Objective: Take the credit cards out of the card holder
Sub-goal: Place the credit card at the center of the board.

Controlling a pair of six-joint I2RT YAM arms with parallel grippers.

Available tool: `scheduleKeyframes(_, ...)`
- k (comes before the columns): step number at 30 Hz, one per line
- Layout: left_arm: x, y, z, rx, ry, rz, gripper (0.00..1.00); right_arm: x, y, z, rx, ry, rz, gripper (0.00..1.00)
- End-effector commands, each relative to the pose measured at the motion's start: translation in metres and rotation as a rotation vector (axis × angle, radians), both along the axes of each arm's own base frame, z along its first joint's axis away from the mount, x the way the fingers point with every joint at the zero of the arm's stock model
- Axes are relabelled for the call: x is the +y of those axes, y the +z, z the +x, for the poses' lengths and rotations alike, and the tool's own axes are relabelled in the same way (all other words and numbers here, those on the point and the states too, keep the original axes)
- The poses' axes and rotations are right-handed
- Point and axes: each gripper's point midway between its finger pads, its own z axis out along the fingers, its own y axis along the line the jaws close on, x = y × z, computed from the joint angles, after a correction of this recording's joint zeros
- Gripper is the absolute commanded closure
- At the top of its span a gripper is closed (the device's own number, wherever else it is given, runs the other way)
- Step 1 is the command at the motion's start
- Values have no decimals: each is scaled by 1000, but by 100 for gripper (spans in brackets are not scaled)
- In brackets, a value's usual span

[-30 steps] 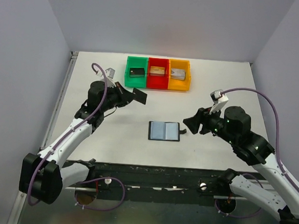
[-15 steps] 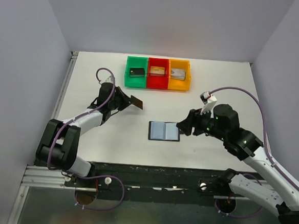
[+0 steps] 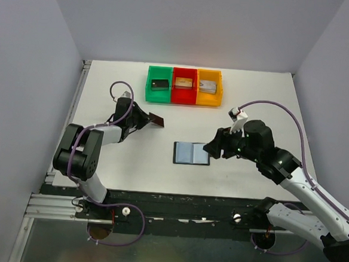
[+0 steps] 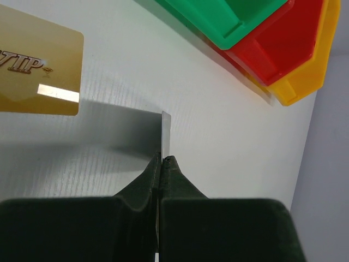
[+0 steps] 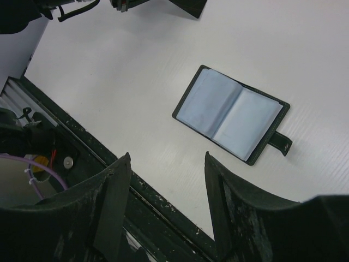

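The card holder [image 3: 191,152] lies open on the white table, its bluish-grey pockets [image 5: 232,113] facing up and its strap tab to the right. My left gripper [image 3: 148,118] is shut on a thin dark credit card [image 3: 157,120], which shows edge-on [image 4: 166,128] between the closed jaws [image 4: 163,158] in the left wrist view. A tan-gold card [image 4: 38,68] marked VIP shows at that view's upper left. My right gripper [image 3: 212,148] hovers open by the holder's right edge, with nothing between its fingers [image 5: 167,158].
Green [image 3: 159,84], red [image 3: 184,85] and orange [image 3: 209,86] bins stand in a row at the back, each with a blocky item inside. The table's dark front rail [image 5: 142,191] runs along its near edge.
The left arm has folded back, drawing the held card slightly left and toward the near side. The right gripper has moved left, closer to the card holder's right edge.
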Motion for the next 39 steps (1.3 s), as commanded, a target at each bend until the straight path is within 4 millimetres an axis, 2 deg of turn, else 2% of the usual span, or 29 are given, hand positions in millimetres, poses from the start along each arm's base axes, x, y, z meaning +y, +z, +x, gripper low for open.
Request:
scheduleKeyframes(1,-1,7,19,-54,5,-40,100,7,2,-2,9,30,18,36)
scheduleKeyframes(10,-3,-8,30,-20,12,-55,100,10,-6,2,23,33,-4,36)
scheduleKeyframes(20,-1,-19,31,-2,3,-50,71,11,-12,7,32,32,-33,37)
scheduleKeyframes(39,12,-25,24,61,-33,24,58,13,-19,9,51,35,-52,36)
